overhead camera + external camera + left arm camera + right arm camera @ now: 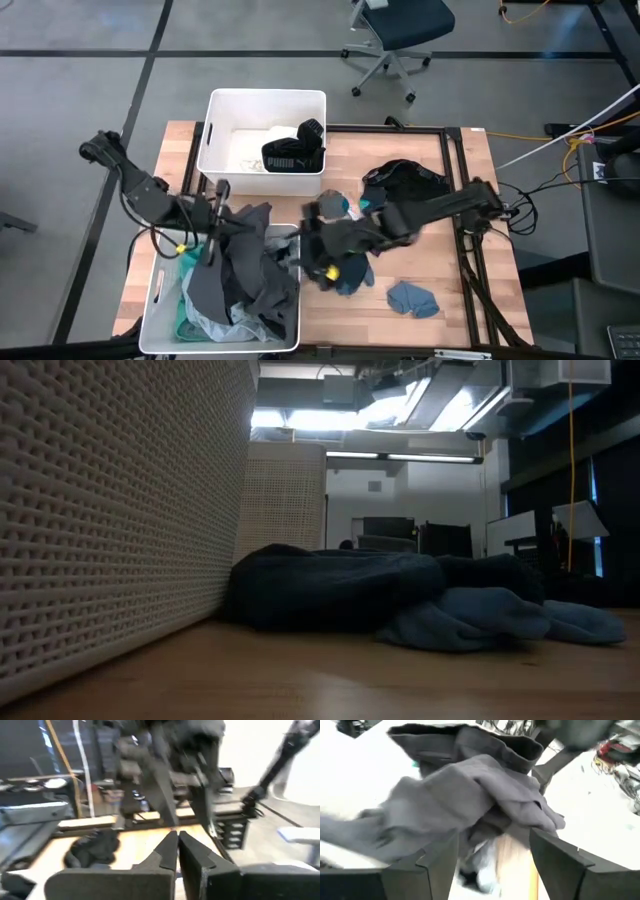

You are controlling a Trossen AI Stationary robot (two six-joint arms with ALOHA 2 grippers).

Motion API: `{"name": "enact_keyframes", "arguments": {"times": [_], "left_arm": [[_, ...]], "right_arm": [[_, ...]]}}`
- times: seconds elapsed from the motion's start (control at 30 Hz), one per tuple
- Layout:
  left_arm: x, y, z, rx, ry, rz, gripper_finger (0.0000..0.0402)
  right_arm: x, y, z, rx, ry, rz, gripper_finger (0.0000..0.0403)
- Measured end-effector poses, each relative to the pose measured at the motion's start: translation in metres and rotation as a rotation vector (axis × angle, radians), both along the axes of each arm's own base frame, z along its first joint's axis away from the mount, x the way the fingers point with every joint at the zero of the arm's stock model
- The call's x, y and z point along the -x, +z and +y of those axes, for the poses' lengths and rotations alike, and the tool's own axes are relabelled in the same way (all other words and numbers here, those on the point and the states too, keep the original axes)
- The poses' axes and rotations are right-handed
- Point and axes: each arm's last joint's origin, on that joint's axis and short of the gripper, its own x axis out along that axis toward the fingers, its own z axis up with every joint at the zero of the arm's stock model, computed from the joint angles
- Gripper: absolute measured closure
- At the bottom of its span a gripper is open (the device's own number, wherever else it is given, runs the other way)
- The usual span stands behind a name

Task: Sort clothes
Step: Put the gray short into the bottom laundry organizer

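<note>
Grey clothes (245,265) are heaped in the near white bin (160,300), over teal and white ones. One grey garment (470,795) drapes just ahead of my right gripper (492,857), which is open at that bin's right rim (303,238). My left gripper (177,851) is shut and level above the bin's far edge (217,195), with the grey garment hanging from its fingers. A black garment with white lettering (295,150) lies in the far bin (225,110). Black (405,180), teal (350,272) and blue (412,298) clothes lie on the table. My right gripper stands open with the grey garment (445,837) hanging beyond its fingers.
The low view shows the near bin's wall (110,530) on one side, with a dark blue garment (340,590) and a lighter blue one (490,618) on the wood beside it. A black frame (455,200) runs around the table's right part. An office chair (395,40) stands beyond the far edge.
</note>
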Motion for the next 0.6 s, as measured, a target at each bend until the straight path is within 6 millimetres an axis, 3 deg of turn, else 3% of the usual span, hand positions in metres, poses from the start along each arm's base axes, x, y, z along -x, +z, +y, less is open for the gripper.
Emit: {"name": "enact_keyframes", "arguments": {"times": [0.13, 0.33, 0.6], "left_arm": [[-0.007, -0.01, -0.014, 0.058, -0.07, 0.065, 0.0396], [-0.022, -0.042, -0.029, 0.112, -0.023, 0.279, 0.0396], [-0.034, -0.092, -0.044, 0.083, 0.144, 0.579, 0.0396]], "right_arm": [[0.043, 0.013, 0.015, -0.019, -0.031, 0.122, 0.0157], [0.09, 0.001, 0.052, 0.004, -0.115, 0.317, 0.0157], [0.136, -0.055, 0.102, 0.151, -0.338, 0.248, 0.0157]]}}
